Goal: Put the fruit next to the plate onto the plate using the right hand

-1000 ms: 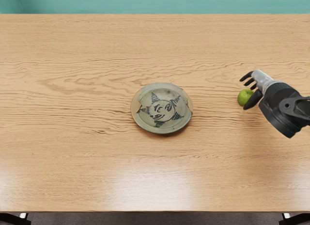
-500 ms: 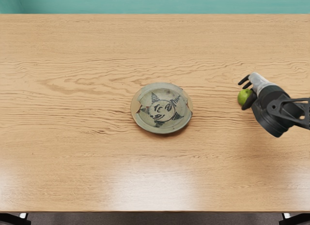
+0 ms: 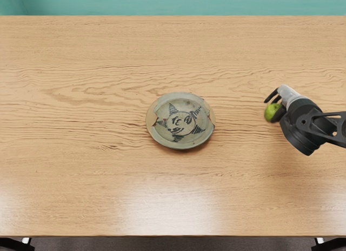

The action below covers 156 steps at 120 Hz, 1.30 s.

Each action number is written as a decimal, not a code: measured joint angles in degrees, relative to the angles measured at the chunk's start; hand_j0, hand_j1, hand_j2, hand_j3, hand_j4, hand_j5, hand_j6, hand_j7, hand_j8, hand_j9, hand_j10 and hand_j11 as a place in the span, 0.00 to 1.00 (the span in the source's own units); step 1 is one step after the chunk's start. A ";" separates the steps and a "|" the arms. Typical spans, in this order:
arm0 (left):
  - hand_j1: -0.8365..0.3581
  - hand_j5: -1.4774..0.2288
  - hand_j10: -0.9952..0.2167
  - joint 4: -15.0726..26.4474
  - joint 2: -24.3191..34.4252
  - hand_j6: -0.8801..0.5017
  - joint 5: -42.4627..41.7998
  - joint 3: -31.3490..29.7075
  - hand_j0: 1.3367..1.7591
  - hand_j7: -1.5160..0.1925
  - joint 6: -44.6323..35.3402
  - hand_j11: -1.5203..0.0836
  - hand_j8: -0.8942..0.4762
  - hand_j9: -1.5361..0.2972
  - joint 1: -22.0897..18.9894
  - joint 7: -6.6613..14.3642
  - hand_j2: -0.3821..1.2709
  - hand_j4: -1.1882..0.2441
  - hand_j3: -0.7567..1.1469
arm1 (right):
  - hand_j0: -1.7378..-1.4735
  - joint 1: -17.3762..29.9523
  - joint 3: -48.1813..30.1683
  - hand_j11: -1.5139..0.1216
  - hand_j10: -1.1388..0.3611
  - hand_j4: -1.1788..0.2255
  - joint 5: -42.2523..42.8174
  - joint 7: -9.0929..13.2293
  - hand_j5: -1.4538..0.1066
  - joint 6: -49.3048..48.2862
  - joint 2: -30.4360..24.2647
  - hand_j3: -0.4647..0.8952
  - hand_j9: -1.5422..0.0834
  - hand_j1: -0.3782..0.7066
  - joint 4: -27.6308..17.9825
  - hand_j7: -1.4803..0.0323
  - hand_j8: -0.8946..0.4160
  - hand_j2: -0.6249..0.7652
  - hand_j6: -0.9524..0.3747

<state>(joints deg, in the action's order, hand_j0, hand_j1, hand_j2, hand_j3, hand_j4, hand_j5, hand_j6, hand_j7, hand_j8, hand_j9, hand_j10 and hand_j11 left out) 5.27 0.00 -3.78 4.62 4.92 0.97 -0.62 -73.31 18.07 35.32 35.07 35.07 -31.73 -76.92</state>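
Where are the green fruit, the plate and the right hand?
green fruit (image 3: 271, 111): head view, its visible green side.
plate (image 3: 151, 126): head view, left rim.
right hand (image 3: 281, 103): head view, middle of the hand.

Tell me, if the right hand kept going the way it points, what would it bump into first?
The green fruit: the right hand points left with fingers curled around it. The plate lies much farther left, probably off that line.
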 joint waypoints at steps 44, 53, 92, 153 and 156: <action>0.75 0.68 0.62 0.01 0.00 0.46 0.00 0.01 0.76 0.71 0.00 0.75 0.48 0.67 0.00 0.00 0.26 0.66 0.40 | 0.36 1.52 -0.14 0.37 0.31 0.34 -0.03 -0.03 0.37 -0.13 -0.10 0.34 0.39 0.56 1.49 0.39 0.33 0.55 0.36; 0.75 0.68 0.62 0.01 0.00 0.46 0.00 0.01 0.76 0.71 0.00 0.75 0.48 0.67 0.00 0.00 0.26 0.66 0.40 | 0.35 1.07 -0.20 0.36 0.30 0.34 -0.44 -0.05 0.35 -0.17 -0.44 0.34 0.37 0.52 1.36 0.38 0.31 0.54 0.33; 0.75 0.68 0.62 0.01 0.00 0.46 0.00 0.02 0.76 0.71 0.00 0.75 0.48 0.67 0.00 0.00 0.26 0.66 0.40 | 0.33 0.23 -10.75 0.34 0.29 0.32 -3.74 -0.08 0.33 -0.16 -6.47 0.34 0.36 0.55 -2.65 0.36 0.31 0.61 0.34; 0.75 0.68 0.62 0.01 0.00 0.46 0.00 0.01 0.76 0.71 0.00 0.75 0.48 0.67 0.00 0.00 0.26 0.66 0.40 | 0.32 -0.37 -20.20 0.33 0.30 0.34 -16.38 -0.09 0.32 -4.48 1.70 0.34 0.36 0.59 -7.85 0.36 0.33 0.65 0.37; 0.75 0.68 0.62 0.01 0.00 0.46 0.00 0.01 0.76 0.71 0.00 0.75 0.48 0.67 0.00 0.00 0.26 0.66 0.40 | 0.32 -0.53 -20.29 0.33 0.30 0.34 -16.43 -0.08 0.32 -4.36 2.57 0.34 0.36 0.59 -7.82 0.36 0.34 0.65 0.37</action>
<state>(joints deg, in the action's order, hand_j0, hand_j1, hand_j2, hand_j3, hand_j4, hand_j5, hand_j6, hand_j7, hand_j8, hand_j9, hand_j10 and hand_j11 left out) 5.28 0.00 -3.78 4.63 4.92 0.97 -0.62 -73.84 -2.22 18.89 34.99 30.71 -29.15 -84.74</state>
